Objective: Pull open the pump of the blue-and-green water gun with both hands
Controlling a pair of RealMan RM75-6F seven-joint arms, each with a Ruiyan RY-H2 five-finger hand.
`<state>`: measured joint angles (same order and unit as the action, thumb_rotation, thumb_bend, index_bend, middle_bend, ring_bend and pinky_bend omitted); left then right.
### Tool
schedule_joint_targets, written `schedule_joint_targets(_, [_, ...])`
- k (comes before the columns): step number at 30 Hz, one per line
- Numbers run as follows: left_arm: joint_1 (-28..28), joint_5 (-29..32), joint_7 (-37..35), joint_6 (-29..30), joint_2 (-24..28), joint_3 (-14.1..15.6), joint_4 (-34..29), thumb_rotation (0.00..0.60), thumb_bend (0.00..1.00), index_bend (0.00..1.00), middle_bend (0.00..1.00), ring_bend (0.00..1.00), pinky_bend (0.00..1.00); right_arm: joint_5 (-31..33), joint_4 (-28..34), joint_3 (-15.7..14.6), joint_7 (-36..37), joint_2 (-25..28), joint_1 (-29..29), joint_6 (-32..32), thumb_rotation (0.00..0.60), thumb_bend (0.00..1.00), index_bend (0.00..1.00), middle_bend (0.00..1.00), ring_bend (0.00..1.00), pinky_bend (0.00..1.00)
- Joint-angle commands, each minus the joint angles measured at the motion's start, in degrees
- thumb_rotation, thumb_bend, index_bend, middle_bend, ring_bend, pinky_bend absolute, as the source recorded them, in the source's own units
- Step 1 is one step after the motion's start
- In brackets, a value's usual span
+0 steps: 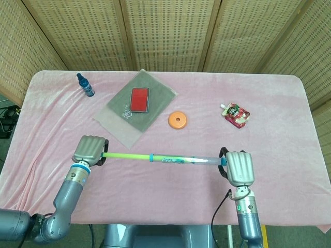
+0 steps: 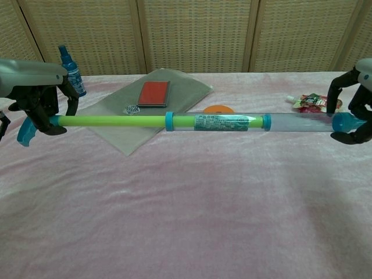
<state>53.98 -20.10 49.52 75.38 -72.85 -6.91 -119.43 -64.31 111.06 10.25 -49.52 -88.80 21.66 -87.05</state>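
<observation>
- The blue-and-green water gun is held level above the pink tablecloth, spanning between both hands.
- The left hand is curled tightly around the blue pump handle; the right hand is clamped on the nozzle end.
- The green rod looks about half drawn out; further pulling could slip a grip or free the plunger.
- An orange disc lies beyond.

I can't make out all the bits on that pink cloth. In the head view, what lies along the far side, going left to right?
Blue spray bottle → red case on the grey mat → orange disc → red snack pouch.
</observation>
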Motion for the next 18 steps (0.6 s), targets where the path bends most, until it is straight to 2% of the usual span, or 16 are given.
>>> schedule_joint_targets(1, [-1.2, -0.7, -1.0, -0.6, 1.1, 1.2, 1.0, 0.6, 0.63, 0.83, 0.92, 0.84, 0.79, 0.7, -0.6, 0.4, 0.9, 1.0, -0.4, 0.0, 0.6, 0.54, 0.76, 1.0, 1.0, 0.67])
schedule_joint_targets(18, [-4.1, -3.0, -4.3, -3.4, 5.1, 2.6, 3.4, 0.6, 0.64, 0.83, 0.92, 0.84, 0.79, 1.8, -0.7, 2.0, 3.1, 4.5, -0.8, -0.4, 0.6, 0.54, 0.77, 1.0, 1.0, 0.67])
